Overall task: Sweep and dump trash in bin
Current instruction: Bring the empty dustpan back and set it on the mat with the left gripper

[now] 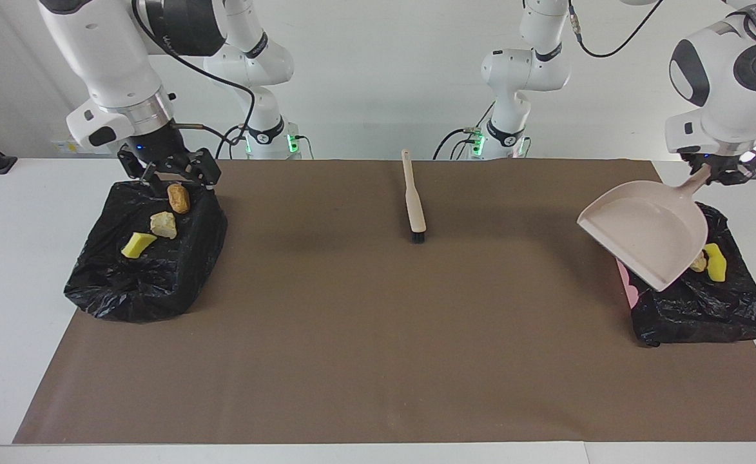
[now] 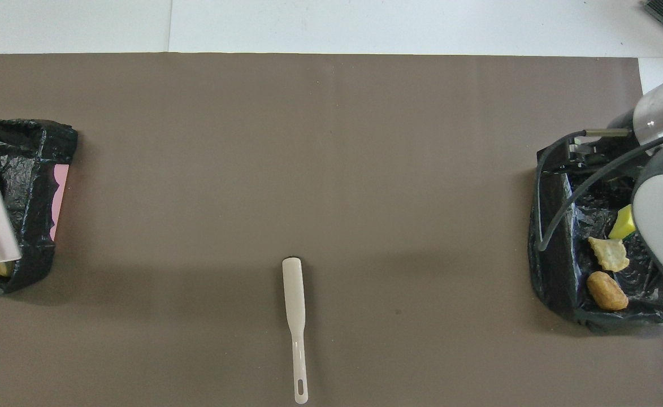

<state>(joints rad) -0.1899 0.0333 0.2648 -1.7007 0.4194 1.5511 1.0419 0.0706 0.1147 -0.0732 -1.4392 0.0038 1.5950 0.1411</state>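
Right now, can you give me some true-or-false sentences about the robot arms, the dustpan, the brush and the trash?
1. The left end effector holds the dustpan over a black-lined bin. True.
2. The brush is in the right end effector. False: it lies alone on the brown mat.
3. Trash is scattered on the mat. False: every visible piece sits in a bin.
4. The other bin holds a yellow sponge, a tan lump and a bread piece. True.
5. The dustpan is full. False: it looks empty.
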